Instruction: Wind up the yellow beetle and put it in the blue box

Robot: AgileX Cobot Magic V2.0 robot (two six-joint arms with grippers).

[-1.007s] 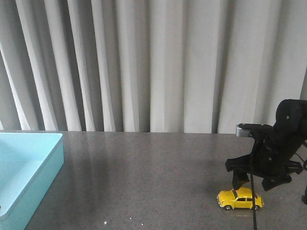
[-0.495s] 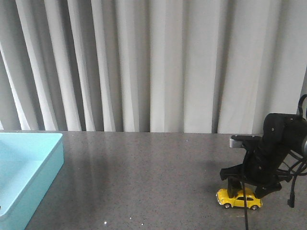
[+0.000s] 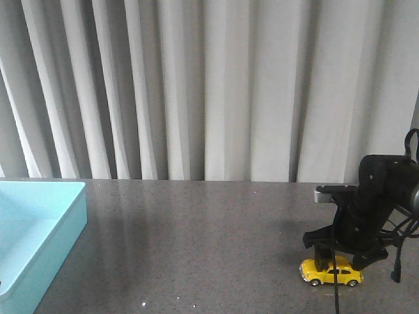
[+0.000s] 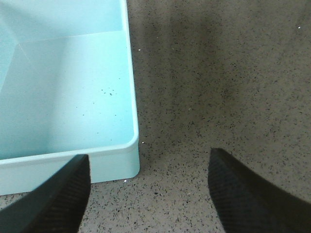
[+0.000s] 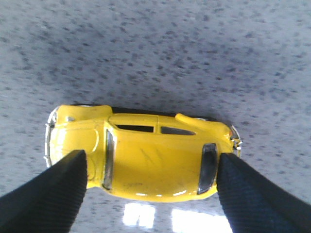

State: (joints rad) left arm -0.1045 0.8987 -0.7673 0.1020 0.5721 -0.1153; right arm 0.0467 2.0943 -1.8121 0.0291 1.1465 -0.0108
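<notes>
The small glossy yellow beetle toy car [image 5: 146, 153] stands on its wheels on the speckled grey bench [image 3: 209, 229], well apart from the light turquoise box [image 3: 39, 229]. The right hand [image 5: 148, 191] straddles it lengthwise, fingers spread at nose and tail. It looks light, rigid and slippery; gripping across the doors seems safer. The left hand [image 4: 146, 194] is spread, empty.

Bright yellow beetle [image 5: 146, 160], dark windows. Light turquoise-blue box [image 3: 39, 229], tiny dark specks inside. Dark grey speckled table [image 3: 196, 248]. Black right gripper [image 3: 334, 258]. Pale grey pleated curtain [image 3: 209, 91].
</notes>
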